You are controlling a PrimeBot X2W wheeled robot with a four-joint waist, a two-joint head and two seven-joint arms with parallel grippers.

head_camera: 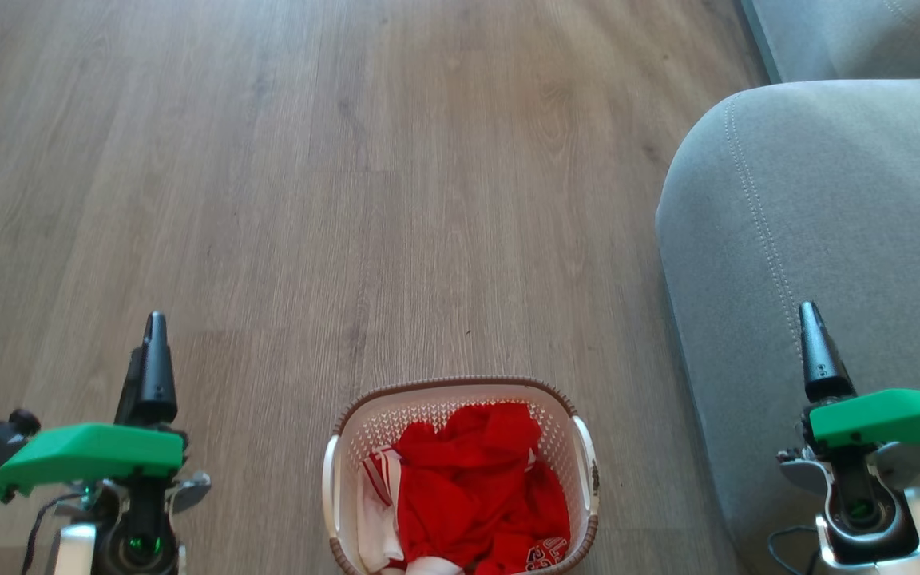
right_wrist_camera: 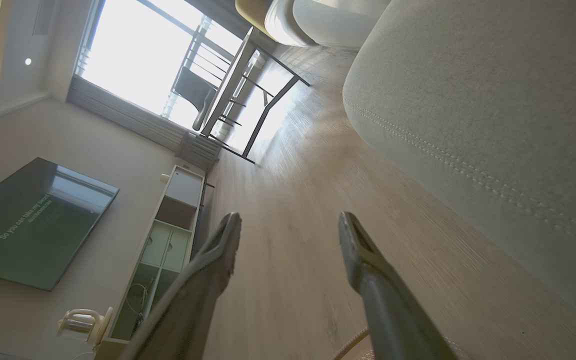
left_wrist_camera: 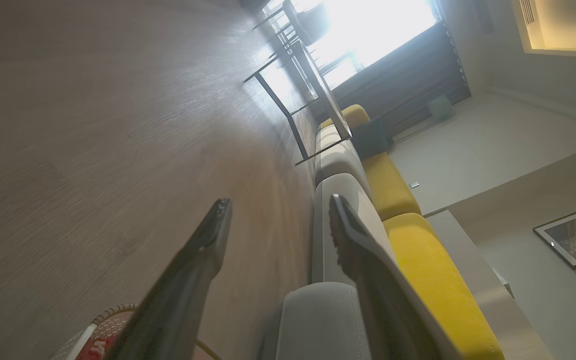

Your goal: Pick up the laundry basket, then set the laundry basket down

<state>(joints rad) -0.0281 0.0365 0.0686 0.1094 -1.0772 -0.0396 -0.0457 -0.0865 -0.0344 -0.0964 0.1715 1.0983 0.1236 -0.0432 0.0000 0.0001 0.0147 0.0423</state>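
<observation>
White perforated plastic laundry basket (head_camera: 452, 382), brown rim, on wood-plank floor (head_camera: 348, 200) between left gripper (left_wrist_camera: 279, 202), right gripper (right_wrist_camera: 289, 217); both spread wide, empty.

One laundry basket (head_camera: 450, 382), one grey sofa (head_camera: 811, 200), two end effectors (left_wrist_camera: 280, 200) (right_wrist_camera: 289, 215).

Head view downward, wrist views sideways, low — floor (head_camera: 348, 160) shared

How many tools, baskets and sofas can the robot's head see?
Tools: 2 (left tool, right tool)
Basket: 1 (basket)
Sofa: 1 (sofa)
Total: 4
</observation>
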